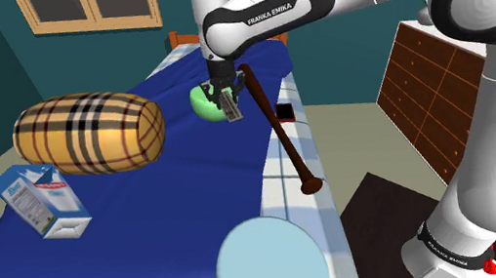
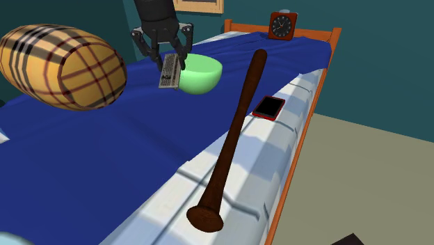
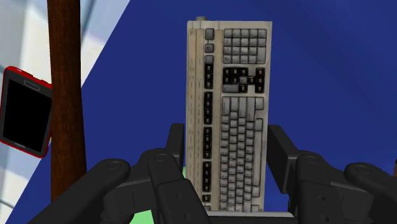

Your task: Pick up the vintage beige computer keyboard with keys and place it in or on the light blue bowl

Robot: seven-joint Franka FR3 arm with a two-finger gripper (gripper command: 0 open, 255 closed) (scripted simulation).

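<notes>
The keyboard (image 3: 232, 76) is held clamped in the pincer (image 3: 227, 141) above the bed (image 1: 167, 208); next, it must be carried to the light blue bowl (image 1: 267, 263) and released.

Home bedroom, blue-covered bed (image 1: 177, 211), wooden headboard (image 2: 316, 30), alarm clock (image 2: 282, 26), wooden dresser (image 1: 427, 90), framed window (image 1: 96, 5)
</notes>
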